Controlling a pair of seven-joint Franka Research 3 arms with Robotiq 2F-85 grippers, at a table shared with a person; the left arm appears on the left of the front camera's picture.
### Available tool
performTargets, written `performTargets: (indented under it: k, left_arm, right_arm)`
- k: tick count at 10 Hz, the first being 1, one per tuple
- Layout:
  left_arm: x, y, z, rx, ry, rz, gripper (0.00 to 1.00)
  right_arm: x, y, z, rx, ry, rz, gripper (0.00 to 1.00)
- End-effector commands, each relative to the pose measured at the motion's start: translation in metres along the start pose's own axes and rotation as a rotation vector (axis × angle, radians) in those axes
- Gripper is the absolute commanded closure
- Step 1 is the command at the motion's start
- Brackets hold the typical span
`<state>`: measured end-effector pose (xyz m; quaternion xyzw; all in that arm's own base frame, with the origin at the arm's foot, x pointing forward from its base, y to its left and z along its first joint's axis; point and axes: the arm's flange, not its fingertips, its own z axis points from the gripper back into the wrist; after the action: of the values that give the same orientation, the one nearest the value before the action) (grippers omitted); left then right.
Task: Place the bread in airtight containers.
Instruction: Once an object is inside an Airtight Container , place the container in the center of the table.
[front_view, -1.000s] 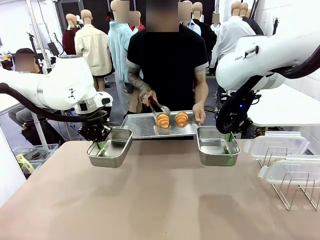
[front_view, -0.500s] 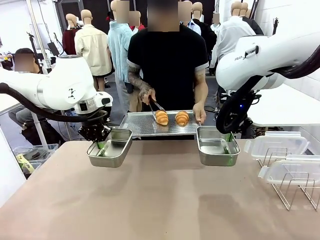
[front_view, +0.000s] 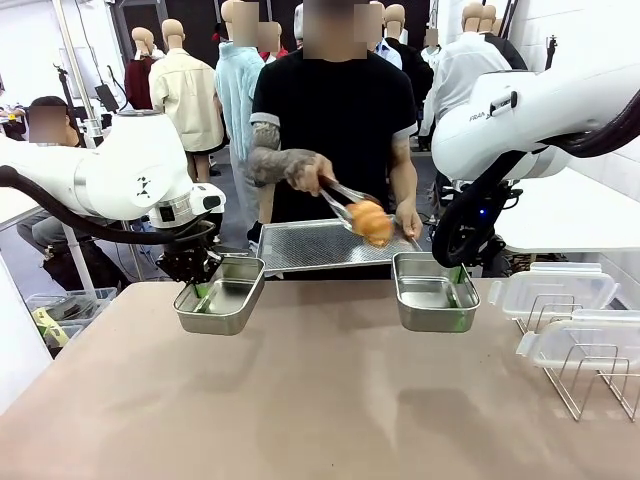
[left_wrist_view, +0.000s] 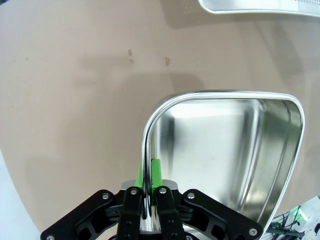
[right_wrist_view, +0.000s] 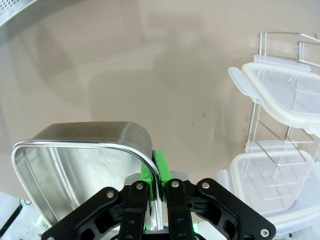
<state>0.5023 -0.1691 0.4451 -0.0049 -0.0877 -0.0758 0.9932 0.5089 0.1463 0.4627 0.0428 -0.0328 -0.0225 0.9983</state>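
Observation:
Metal tongs (front_view: 340, 192) in the person's hand grip one golden-brown roll (front_view: 372, 221) above the right end of the perforated tray (front_view: 300, 248), just behind the right tin. I cannot make out a second roll apart from it. The left tin (front_view: 222, 295) (left_wrist_view: 220, 145) is empty, and my left gripper (front_view: 203, 297) (left_wrist_view: 146, 192) is shut on its near rim. My right gripper (front_view: 457, 292) (right_wrist_view: 159, 187) is shut on the rim of the equally empty right tin (front_view: 430, 295) (right_wrist_view: 75, 170). Both tins are held just above the tan table.
Two clear plastic lids (front_view: 555, 290) (right_wrist_view: 285, 95) rest on a wire rack (front_view: 585, 375) at the table's right side. The person stands at the far edge holding the tray, whose edge shows in the wrist views (left_wrist_view: 260, 6) (right_wrist_view: 20, 12). Bare tabletop lies in front of the tins.
The person has lifted a roll off the tray with the tongs and carried it right, toward the right tin. Both arms and both tins have stayed still.

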Motion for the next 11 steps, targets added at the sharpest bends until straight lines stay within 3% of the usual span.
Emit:
performTargets:
  k: [1,11]
  left_arm:
    - [0.0006,-0.0007,0.0021,0.017,-0.023,0.017,1.0]
    - [0.0006,-0.0007,0.0021,0.017,-0.023,0.017,1.0]
  right_arm:
    - [0.0002,0.0007,-0.0005,0.004,-0.009,0.0,1.0]
    - [0.0002,0.0007,-0.0005,0.004,-0.009,0.0,1.0]
